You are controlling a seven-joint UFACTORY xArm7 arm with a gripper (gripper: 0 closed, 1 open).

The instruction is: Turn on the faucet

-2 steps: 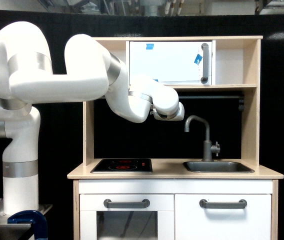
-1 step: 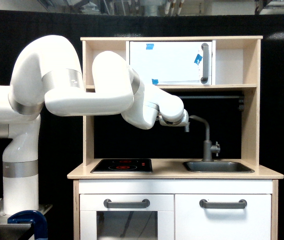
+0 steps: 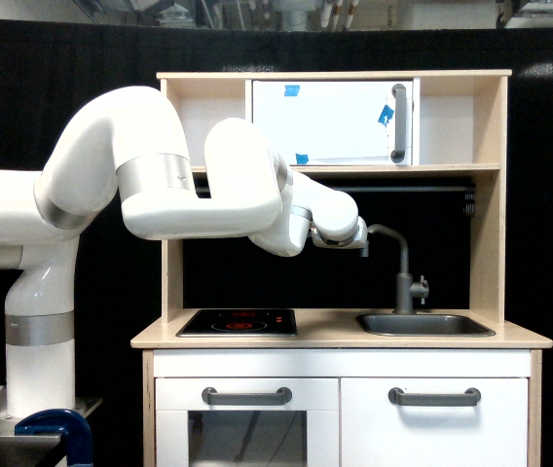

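The white arm's gripper (image 3: 359,240), state hidden, sits at the dark grey hooked faucet's (image 3: 402,277) ten o'clock; it may hit the spout and miss the small side lever (image 3: 421,288).

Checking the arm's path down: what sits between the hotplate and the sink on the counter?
Nothing: in the exterior view, bare wooden counter separates the hotplate from the sink.

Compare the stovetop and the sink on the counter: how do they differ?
The stovetop is black with red ring markings; the sink is plain dark grey. The stovetop lies toward the exterior view's left, the sink toward its right. The faucet rises behind the sink; nothing stands at the stovetop. Both are rectangles set into the wooden counter.
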